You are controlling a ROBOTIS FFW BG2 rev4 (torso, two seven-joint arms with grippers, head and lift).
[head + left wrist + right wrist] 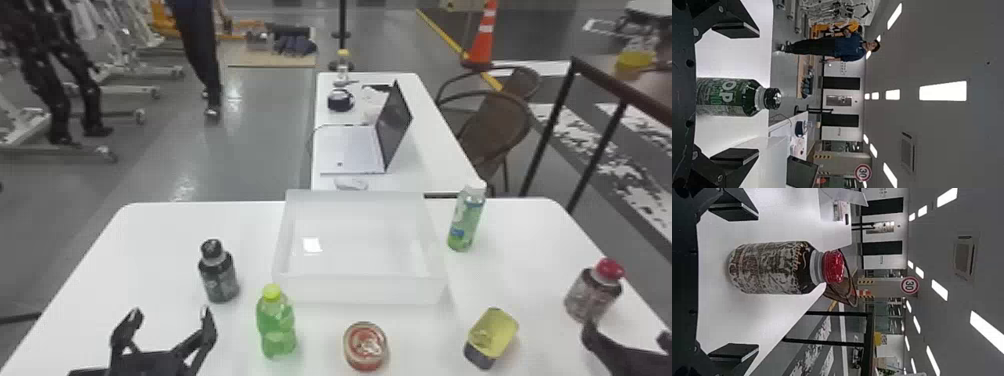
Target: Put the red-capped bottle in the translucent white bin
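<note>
Biggest thing here is the white table point(110, 265) up front, with a second white table point(430, 145) behind it. The translucent white bin point(360, 290) sits at the far middle of the front one, and a gray laptop point(350, 147) is open on the back one.

Both grippers are spread wide and aren't holding anything. The left gripper point(170, 314) is at the near left, lined up with the black-capped bottle point(218, 280), which stands just beyond its fingers. The right gripper point(627, 332) is at the near right, and the red-capped bottle point(592, 295) is right ahead of it. In the right wrist view that bottle's upright on the table, apart from both fingers, so it's near the right edge and well outside the bin.

Smaller stuff: a clear bottle with a green label point(466, 220) just right of the bin, a green bottle with a yellow-green cap point(276, 325) front left, a yellow container with a dark end point(492, 332) front right, and a round red-topped can point(365, 346) between those last two.
</note>
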